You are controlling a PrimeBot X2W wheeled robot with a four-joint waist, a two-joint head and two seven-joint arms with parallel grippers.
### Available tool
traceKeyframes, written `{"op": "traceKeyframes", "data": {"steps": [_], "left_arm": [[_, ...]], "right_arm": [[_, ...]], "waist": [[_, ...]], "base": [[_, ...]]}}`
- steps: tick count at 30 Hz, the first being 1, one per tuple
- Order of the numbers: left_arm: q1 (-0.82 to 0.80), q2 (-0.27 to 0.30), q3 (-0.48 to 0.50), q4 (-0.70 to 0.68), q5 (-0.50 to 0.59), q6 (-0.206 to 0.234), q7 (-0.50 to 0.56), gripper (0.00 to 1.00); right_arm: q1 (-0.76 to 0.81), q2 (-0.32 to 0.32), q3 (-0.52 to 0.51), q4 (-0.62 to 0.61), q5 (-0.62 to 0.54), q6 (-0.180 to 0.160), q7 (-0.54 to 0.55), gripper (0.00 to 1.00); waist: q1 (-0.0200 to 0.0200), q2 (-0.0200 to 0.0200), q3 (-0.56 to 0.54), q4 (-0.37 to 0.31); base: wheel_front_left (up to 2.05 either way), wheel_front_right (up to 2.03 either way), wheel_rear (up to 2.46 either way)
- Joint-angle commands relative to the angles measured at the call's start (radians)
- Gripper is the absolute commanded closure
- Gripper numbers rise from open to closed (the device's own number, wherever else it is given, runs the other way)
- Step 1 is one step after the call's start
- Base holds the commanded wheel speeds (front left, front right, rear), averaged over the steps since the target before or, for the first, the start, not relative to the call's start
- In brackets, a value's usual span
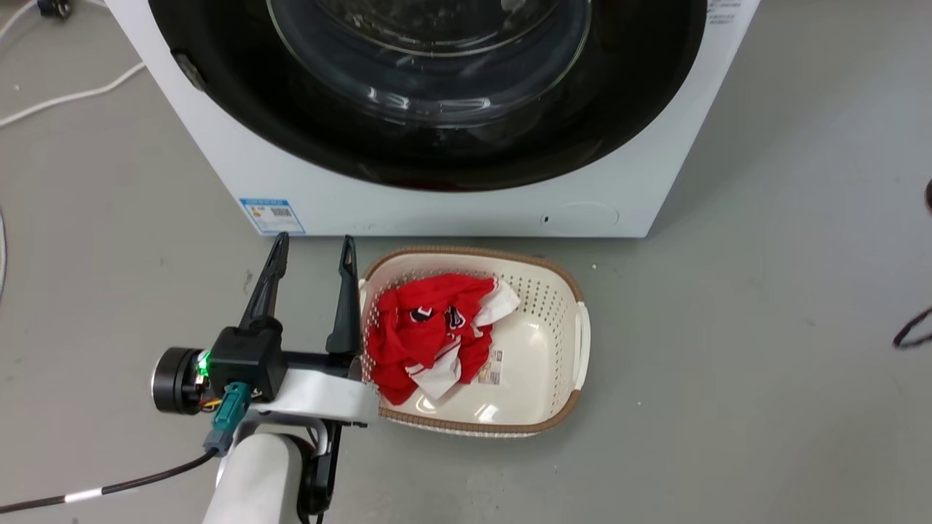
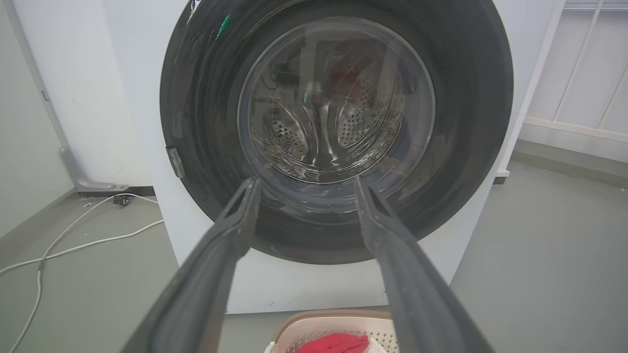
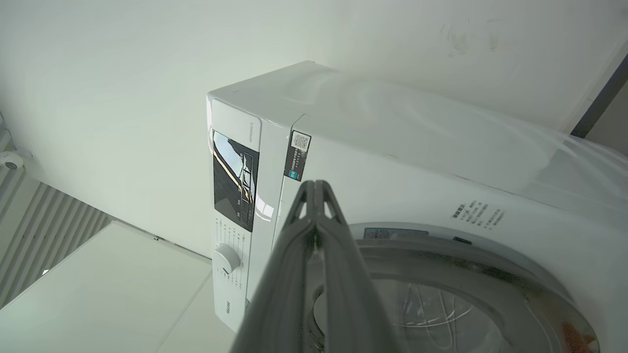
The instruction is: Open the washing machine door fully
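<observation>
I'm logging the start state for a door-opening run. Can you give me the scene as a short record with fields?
door: door looks slightly ajar, standing off the washer front
left hand: left hand open, holding nothing, fingers pointing at the door
right hand: right hand shut, holding nothing, aimed at the washer's upper front
basket: basket on the floor before the washer, beside the left hand, red cloth inside
task state: door not yet fully opened

Bright, even light w/ fisheye edges
</observation>
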Motion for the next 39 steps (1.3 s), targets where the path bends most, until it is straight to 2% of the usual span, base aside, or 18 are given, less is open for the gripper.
{"op": "traceKeyframes", "data": {"steps": [1,12,21,27,39], "left_arm": [[-0.022,-0.001,-0.006,-0.010,-0.005,0.008,-0.002,0.00],[-0.093,-0.001,-0.032,-0.061,-0.001,0.038,-0.002,0.00],[-0.131,-0.001,-0.048,-0.093,0.009,0.056,-0.002,0.00],[-0.151,-0.001,-0.055,-0.102,0.010,0.061,-0.002,0.00],[-0.173,-0.001,-0.077,-0.108,0.008,0.073,-0.002,0.00]], "right_arm": [[-0.079,-0.023,0.011,0.051,-0.001,0.000,0.023,1.00],[-0.505,-0.121,0.145,0.318,-0.104,0.000,0.195,1.00],[-0.740,-0.101,0.290,0.453,-0.243,0.000,0.359,1.00],[-0.808,-0.079,0.345,0.496,-0.313,0.000,0.428,1.00],[-0.839,-0.068,0.355,0.531,-0.363,0.000,0.500,1.00]], "waist": [[-0.0001,0.0000,0.043,0.012],[-0.0001,0.0000,0.166,0.035],[-0.0001,0.0000,0.240,0.046],[-0.0001,0.0000,0.275,0.054],[-0.0001,0.0000,0.316,0.066]], "base": [[0.00,0.00,0.00],[0.00,0.00,0.00],[0.00,0.00,0.00],[0.00,0.00,0.00],[0.00,0.00,0.00]]}}
